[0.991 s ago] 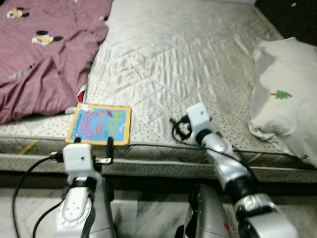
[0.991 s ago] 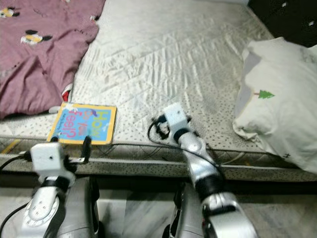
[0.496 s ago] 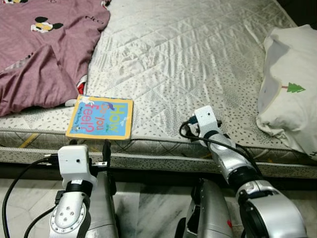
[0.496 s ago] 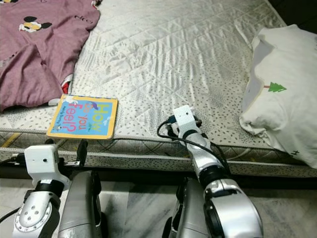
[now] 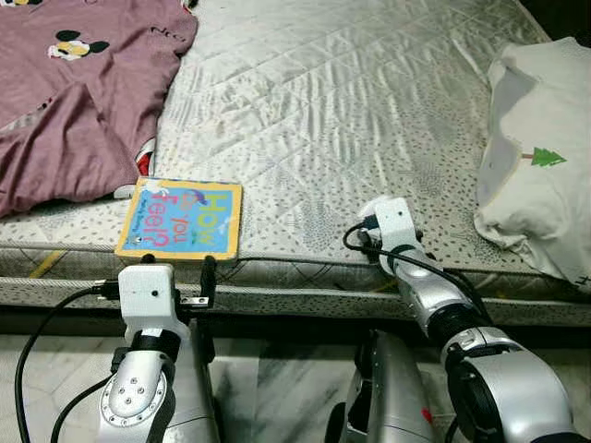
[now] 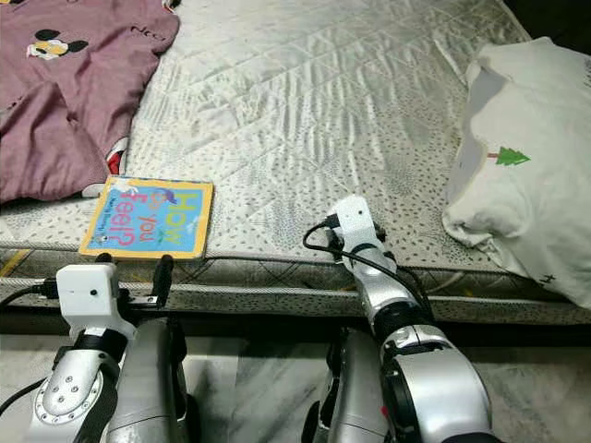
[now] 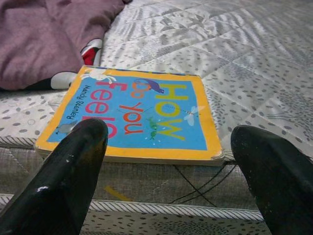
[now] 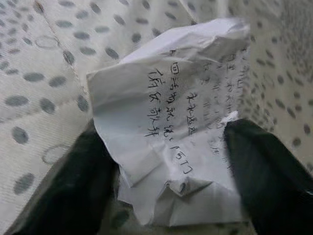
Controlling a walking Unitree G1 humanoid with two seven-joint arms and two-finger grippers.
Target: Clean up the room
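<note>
A crumpled sheet of paper (image 8: pixel 171 122) with handwriting sits between my right gripper's (image 8: pixel 164 134) two black fingers, which stand open on both sides of it just above the dotted mattress (image 5: pixel 323 120). From the head camera, that right wrist (image 5: pixel 392 221) rests near the mattress's front edge. A blue and yellow children's book (image 5: pixel 182 219) lies flat at the front edge on the left. My left gripper (image 7: pixel 171 181) is open in front of the book (image 7: pixel 137 115) and slightly above it, one finger (image 5: pixel 209 272) to each side, not touching.
A maroon blanket (image 5: pixel 74 101) with cartoon mice covers the bed's far left, its edge just behind the book. A white pillow (image 5: pixel 540 157) with a green tree lies at the right. Marble floor (image 5: pixel 277 397) runs below the bed edge.
The camera has tilted, shifting the whole picture. My right gripper has edged a little to the right along the mattress edge. The left gripper stays in front of the book.
</note>
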